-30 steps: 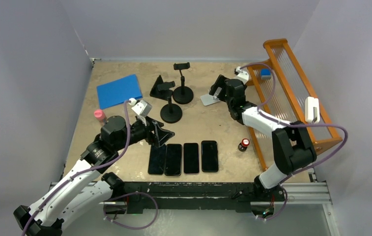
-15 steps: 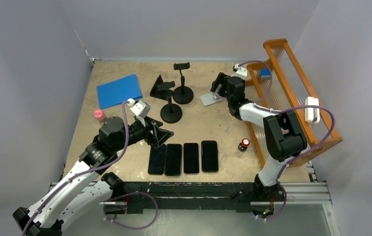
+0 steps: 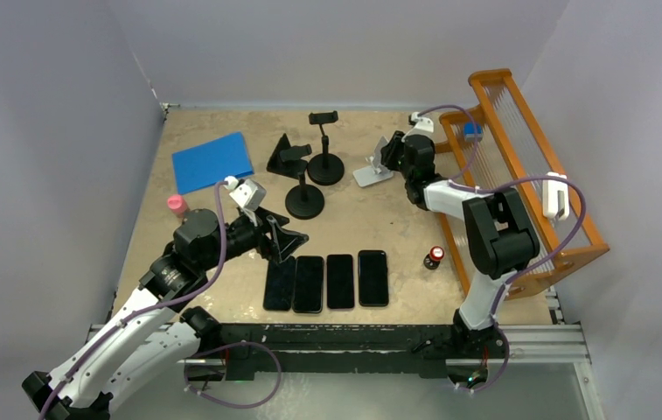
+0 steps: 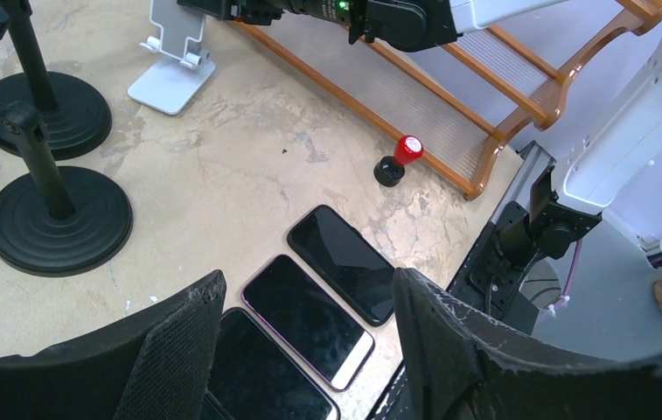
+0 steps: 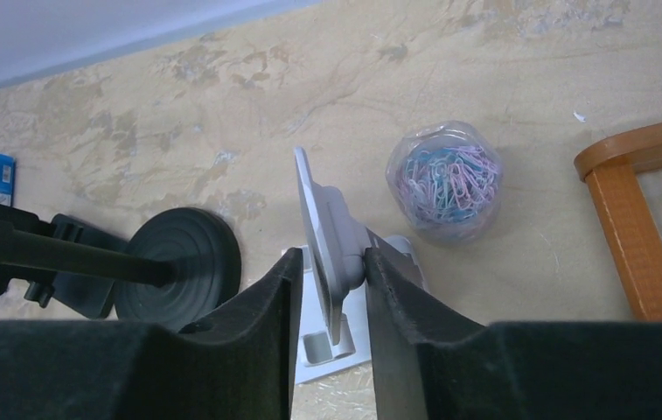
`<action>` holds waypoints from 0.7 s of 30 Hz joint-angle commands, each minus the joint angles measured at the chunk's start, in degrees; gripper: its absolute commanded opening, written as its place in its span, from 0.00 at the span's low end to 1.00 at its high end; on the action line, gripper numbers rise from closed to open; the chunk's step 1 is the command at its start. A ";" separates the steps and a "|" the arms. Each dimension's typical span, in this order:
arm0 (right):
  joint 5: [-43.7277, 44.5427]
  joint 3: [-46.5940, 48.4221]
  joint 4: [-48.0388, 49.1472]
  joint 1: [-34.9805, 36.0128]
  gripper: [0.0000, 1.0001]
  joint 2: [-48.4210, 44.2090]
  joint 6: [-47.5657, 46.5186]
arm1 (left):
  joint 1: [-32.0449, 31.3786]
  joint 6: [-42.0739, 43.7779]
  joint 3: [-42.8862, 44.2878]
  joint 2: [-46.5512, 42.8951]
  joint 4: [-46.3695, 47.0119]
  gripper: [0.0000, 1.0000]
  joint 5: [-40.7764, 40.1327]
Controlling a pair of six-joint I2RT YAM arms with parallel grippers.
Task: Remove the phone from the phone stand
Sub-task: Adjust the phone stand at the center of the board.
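Several dark phones [image 3: 327, 280] lie flat in a row near the front edge; none stands on a stand. The silver phone stand [image 3: 369, 174] [image 5: 317, 206] [image 4: 170, 83] sits at the back right with its plate empty. My right gripper [image 3: 386, 153] [image 5: 331, 262] is shut on the stand's upright plate and hinge, one finger on each side. Well above the left end of the phone row, my left gripper [image 3: 286, 241] [image 4: 308, 284] hangs open and holds nothing.
Two black pole stands [image 3: 325, 166] [image 3: 304, 201] and a black wedge stand [image 3: 288, 157] stand at the back centre. There is a blue pad [image 3: 212, 162], a pink bottle [image 3: 176, 205], a red-capped stamp [image 3: 435, 256], an orange rack [image 3: 519, 166] and a paper-clip jar [image 5: 443, 179].
My right gripper slid slightly back onto the silver stand, and its jaws closed from wide open. The left arm has hardly moved.
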 commanded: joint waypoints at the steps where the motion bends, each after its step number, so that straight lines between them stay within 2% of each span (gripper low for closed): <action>1: -2.06 2.26 3.15 0.05 0.30 0.36 -1.63 | -0.16 1.22 -0.37 -0.41 2.59 0.67 0.82; 12: -6.36 -5.53 11.35 0.06 0.01 -6.57 -7.70 | -0.14 1.06 -0.35 -0.29 3.03 0.67 2.03; 21: -19.71 -5.77 10.75 0.11 0.00 -8.55 -12.41 | -0.14 0.81 -0.54 -0.91 3.38 0.67 2.81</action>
